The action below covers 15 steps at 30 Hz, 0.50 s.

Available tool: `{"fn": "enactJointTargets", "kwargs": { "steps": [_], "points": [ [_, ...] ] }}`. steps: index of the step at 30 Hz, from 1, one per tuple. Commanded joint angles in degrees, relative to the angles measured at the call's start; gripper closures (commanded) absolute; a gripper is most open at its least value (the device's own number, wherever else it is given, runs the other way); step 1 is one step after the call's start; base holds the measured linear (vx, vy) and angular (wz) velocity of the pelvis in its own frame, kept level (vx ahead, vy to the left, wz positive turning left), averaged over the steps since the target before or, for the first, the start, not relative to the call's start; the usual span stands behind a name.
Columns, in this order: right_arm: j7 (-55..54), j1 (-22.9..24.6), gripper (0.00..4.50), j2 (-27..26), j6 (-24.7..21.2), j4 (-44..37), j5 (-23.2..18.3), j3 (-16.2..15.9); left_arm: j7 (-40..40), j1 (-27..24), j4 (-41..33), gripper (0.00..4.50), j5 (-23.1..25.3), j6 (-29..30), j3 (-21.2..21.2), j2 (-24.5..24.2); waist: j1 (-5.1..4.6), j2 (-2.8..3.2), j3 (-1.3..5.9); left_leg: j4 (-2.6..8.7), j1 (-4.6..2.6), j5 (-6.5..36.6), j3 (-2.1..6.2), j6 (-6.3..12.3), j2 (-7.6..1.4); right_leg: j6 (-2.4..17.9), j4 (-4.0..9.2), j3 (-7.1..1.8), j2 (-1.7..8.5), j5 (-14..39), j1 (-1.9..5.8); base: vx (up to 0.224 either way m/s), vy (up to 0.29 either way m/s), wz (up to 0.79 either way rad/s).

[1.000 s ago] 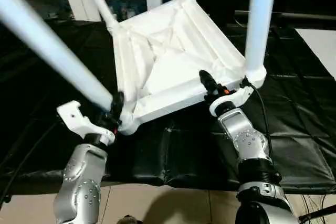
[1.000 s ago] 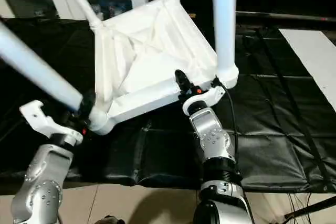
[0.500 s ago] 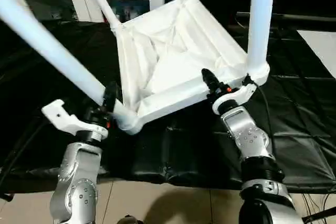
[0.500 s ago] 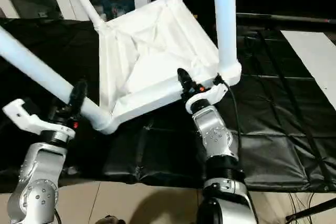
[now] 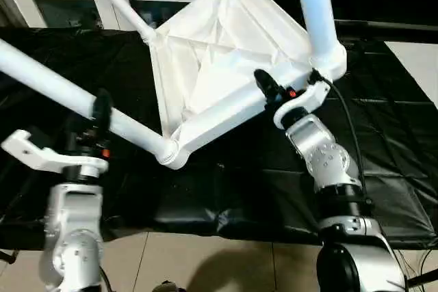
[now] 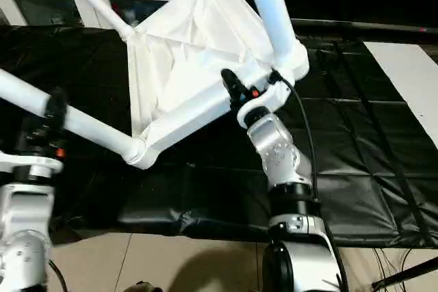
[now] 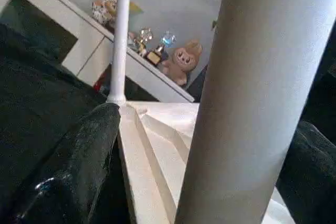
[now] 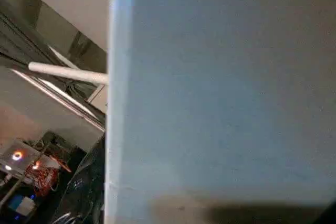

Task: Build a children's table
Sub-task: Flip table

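Table (image 5: 226,66) is upside down, tilted, upper centre of frame, all four legs socketed. My right gripper (image 5: 291,97) clamps the tabletop's near rim beside a corner leg (image 5: 316,11). My left gripper (image 5: 92,128) is spread wide around the lower-left leg (image 5: 65,92), not squeezing. Next, I'd say: re-grip low, then rotate slowly.

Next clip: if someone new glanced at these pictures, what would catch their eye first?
The upturned white tabletop dominates the middle, tilted with its ribbed underside facing the camera and white legs jutting from its corners. The right gripper clamps the near rim beside one corner socket. At lower left, the left gripper sits around the long leg that slants across the black mat.
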<state>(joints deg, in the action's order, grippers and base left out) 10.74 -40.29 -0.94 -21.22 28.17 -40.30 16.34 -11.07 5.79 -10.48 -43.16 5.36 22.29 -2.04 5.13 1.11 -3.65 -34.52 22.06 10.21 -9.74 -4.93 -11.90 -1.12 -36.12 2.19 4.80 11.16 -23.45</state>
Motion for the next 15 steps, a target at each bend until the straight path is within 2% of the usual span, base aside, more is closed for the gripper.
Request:
{"fn": "enactJointTargets", "kwargs": {
  "steps": [1, 6, 9, 12, 15],
  "points": [
    [-1.17, 0.95, 2.49, 8.87, 2.35, -1.19, 3.32, 5.5, 4.17, -1.15, 2.47, 0.0, -2.9, -6.45, 14.89, -2.63, -0.26, -0.71, 3.99, 3.74, -0.84, 7.45, -0.72, -0.18, -0.23, 7.71, 3.93, -1.57, 1.43, 6.36, 2.46, 0.0, 0.0, 0.0],
    [-1.55, 1.28, 2.49, 10.64, 1.44, -1.32, 2.91, 6.08, 4.53, -0.76, 3.47, 0.0, -5.8, -6.34, 16.93, -3.9, -0.11, -0.79, 4.02, 3.78, -0.93, 8.05, -0.8, -0.59, -0.16, 7.73, 3.87, -1.55, 1.4, 6.68, 2.43, 0.0, 0.0, 0.0],
    [-2.53, 2.03, 2.49, 12.47, 0.55, -2.33, 2.43, 7.12, 4.31, -0.45, 3.0, 0.0, -10.2, -5.49, 17.97, -4.03, -0.11, -0.89, 3.96, 3.78, -0.89, 8.31, -0.83, -0.8, -0.13, 7.62, 3.9, -1.54, 1.45, 7.35, 2.49, 0.0, 0.0, 0.0],
    [-2.85, 2.55, 2.49, 14.2, -0.45, -3.54, 2.3, 7.74, 2.9, -0.72, 2.75, 0.0, -11.27, -5.09, 17.43, -4.87, -0.08, -0.82, 3.82, 3.84, -0.88, 8.56, -0.85, -0.75, -0.11, 6.84, 4.0, -1.52, 1.43, 8.27, 2.43, 0.0, 0.0, 0.0],
    [-2.84, 3.11, 2.49, 16.15, -1.95, -4.99, 2.04, 8.06, 2.85, -0.47, 3.16, 0.0, -12.05, -5.75, 17.57, -6.01, 0.03, -0.89, 3.73, 3.87, -1.24, 9.54, -0.95, -1.08, -0.11, 5.9, 4.28, -1.56, 1.26, 9.68, 2.18, 0.0, 0.0, 0.0]
  ]
}}
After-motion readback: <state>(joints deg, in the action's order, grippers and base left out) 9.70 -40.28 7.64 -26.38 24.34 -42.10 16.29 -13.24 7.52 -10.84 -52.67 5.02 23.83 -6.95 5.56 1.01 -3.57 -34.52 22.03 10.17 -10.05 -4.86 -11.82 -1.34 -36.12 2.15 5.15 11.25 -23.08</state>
